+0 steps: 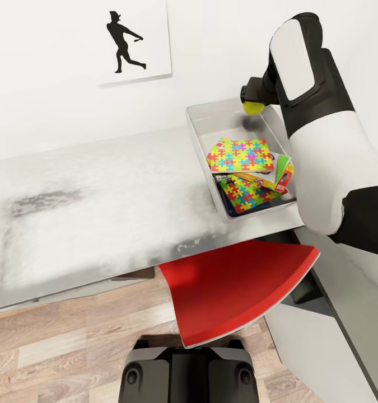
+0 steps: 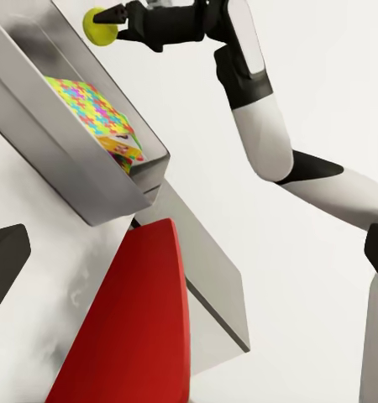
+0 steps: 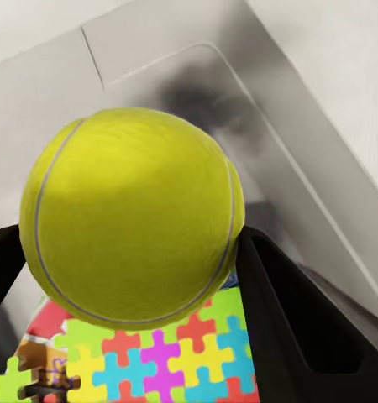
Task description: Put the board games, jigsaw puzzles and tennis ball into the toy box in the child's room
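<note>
The ball (image 1: 251, 106) is gripped between the fingers of the right claw (image 1: 250, 101), which is held above the far end of the box (image 1: 203, 146), over the bare grey floor of it. Nearer the robot than the claw, inside the box, the puzzles (image 1: 240, 155) and game boxes are stacked, the top puzzle tilted against the others. In the right wrist view the ball (image 3: 132, 216) is seen clamped between the two dark fingers (image 3: 298, 323), with the bare corner of the box (image 3: 189, 80) beyond and the puzzle (image 3: 168, 365) below. The release is judged best made here, over the bare patch, not over the sloping stack, off which the ball could roll. The claw should be lowered between the walls first, so that little bounce is given. Whether the left claw is open cannot be told; a dark part of it is seen at the edge of the left wrist view, beside the table (image 1: 99, 212)
</note>
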`<state>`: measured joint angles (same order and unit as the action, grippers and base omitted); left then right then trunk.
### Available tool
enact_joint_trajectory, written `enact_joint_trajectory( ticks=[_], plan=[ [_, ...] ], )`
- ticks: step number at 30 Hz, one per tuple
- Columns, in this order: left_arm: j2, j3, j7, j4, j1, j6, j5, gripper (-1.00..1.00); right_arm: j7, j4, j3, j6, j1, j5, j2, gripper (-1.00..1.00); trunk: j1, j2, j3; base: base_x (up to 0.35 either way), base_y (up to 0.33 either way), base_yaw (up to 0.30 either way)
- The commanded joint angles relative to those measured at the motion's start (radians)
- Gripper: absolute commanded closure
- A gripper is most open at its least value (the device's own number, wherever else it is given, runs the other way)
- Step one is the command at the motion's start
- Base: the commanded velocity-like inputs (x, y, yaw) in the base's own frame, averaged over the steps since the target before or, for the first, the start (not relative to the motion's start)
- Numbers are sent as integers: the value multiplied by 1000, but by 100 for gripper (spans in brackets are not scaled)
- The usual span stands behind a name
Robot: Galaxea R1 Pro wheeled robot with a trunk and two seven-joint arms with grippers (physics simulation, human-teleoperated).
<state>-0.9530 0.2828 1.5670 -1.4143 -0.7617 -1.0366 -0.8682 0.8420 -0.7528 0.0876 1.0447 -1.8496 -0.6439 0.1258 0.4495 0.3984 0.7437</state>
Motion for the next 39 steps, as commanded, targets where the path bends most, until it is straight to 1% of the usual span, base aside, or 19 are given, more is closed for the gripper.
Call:
enact_joint_trajectory(
  ticks=[1,6,15,20,36,39],
  plan=[
    [0,-1,4,0,-1,-11,0,-100,14,0,4,2,0,-13,-1,100,1,2,2,0,0,0],
    [0,-1,4,0,0,-11,0,-100,15,0,7,2,2,-13,-3,100,1,2,5,0,0,0],
    [10,-2,4,0,0,-11,8,-100,15,0,7,-5,14,-9,-2,100,1,2,11,0,0,0],
    [11,-3,4,0,0,-11,9,-100,16,-2,7,-10,15,-7,-3,100,1,2,13,0,0,0],
    [11,-3,4,0,0,-11,9,-100,22,-9,7,-7,18,-3,8,100,1,2,13,0,0,0],
    [11,-2,4,0,0,-11,9,-100,21,-8,7,-8,18,-4,2,100,1,2,13,0,0,0]
  ],
)
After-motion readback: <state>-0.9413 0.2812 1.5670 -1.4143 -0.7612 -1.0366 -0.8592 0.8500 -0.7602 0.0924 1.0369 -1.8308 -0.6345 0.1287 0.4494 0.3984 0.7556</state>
